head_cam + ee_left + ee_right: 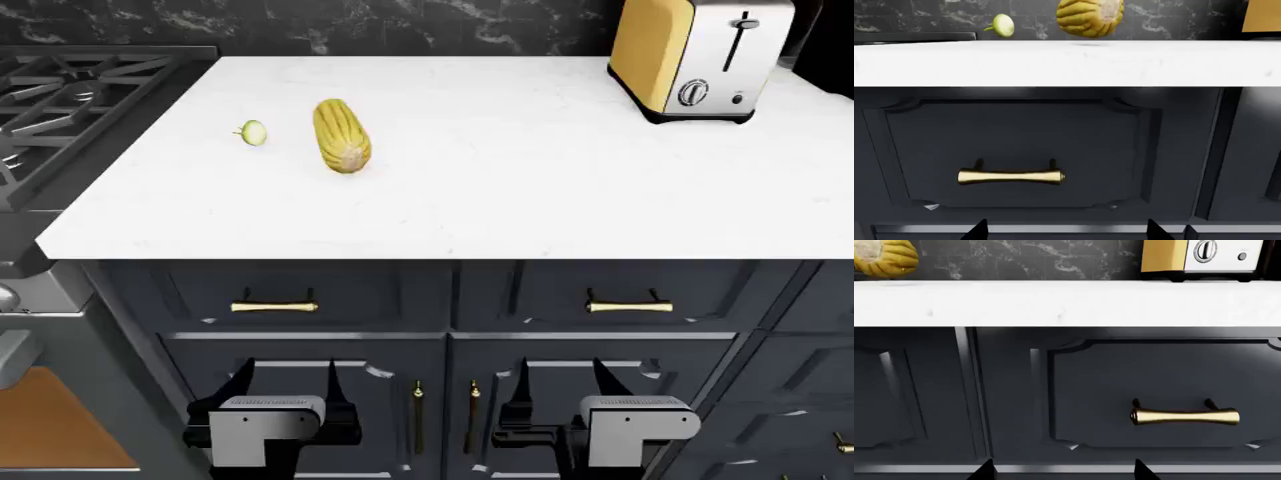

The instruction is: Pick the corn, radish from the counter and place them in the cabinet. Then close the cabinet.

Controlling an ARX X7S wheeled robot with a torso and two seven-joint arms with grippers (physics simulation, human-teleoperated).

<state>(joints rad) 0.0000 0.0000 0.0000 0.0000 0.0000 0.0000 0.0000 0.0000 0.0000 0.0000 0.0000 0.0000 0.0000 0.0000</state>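
Observation:
The yellow corn [342, 135] lies on the white counter [507, 170] at its left part, blunt end toward me. It also shows in the left wrist view [1089, 17] and at the edge of the right wrist view [884, 258]. The tiny pale radish [252, 132] sits just left of the cob and shows in the left wrist view [1002, 25]. My left gripper [286, 385] and right gripper [561, 383] are both open and empty, low in front of the closed dark cabinet doors [320, 400], well below the counter. Only their fingertips show in the wrist views.
A yellow-sided toaster [701, 55] stands at the counter's back right. A black gas hob [67, 100] adjoins the counter on the left. Two drawers with brass handles [274, 306] [630, 306] sit under the worktop. Vertical brass handles [416, 402] mark the cabinet doors.

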